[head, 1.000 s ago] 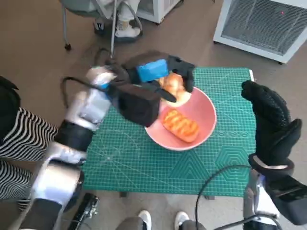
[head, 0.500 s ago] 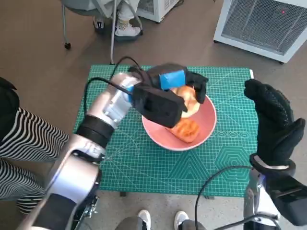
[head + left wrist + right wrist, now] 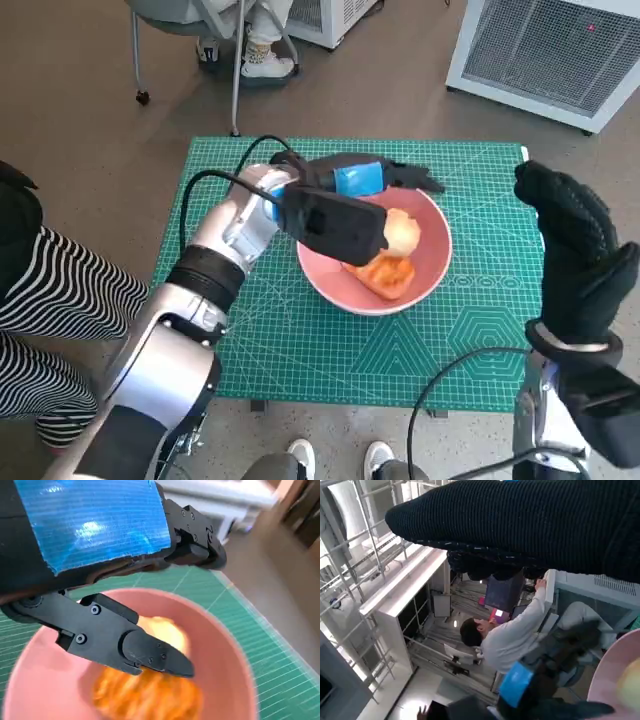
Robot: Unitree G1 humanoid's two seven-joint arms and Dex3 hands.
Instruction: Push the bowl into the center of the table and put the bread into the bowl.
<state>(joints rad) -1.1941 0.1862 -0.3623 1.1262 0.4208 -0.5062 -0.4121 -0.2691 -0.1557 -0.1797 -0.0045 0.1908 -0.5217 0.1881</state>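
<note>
Presently, all positions taken from the pink bowl (image 3: pixel 375 262).

Pink bowl: stands on the green cutting mat (image 3: pixel 300 330), near the mat's middle, a little toward the right hand's side.

Bread: two pieces inside the bowl. A pale roll (image 3: pixel 402 232) lies against the far inner wall; an orange-brown loaf (image 3: pixel 383 273) lies just in front of it, touching it. In the left wrist view both appear blurred within the bowl, the pale roll (image 3: pixel 162 632) behind the orange-brown loaf (image 3: pixel 147 695).

Left hand (image 3: pixel 350 192): black, blue tape on its back, above the bowl's far-left rim. Fingers (image 3: pixel 415 178) spread straight and apart over the far rim, grasping nothing.

Right hand (image 3: pixel 575 255): black knitted glove, raised well off to the bowl's right, beyond the mat's edge. Fingers extended upright, empty.

Person (image 3: pixel 507 642): pale sleeve, seen in the right wrist view, beyond the bowl.
</note>
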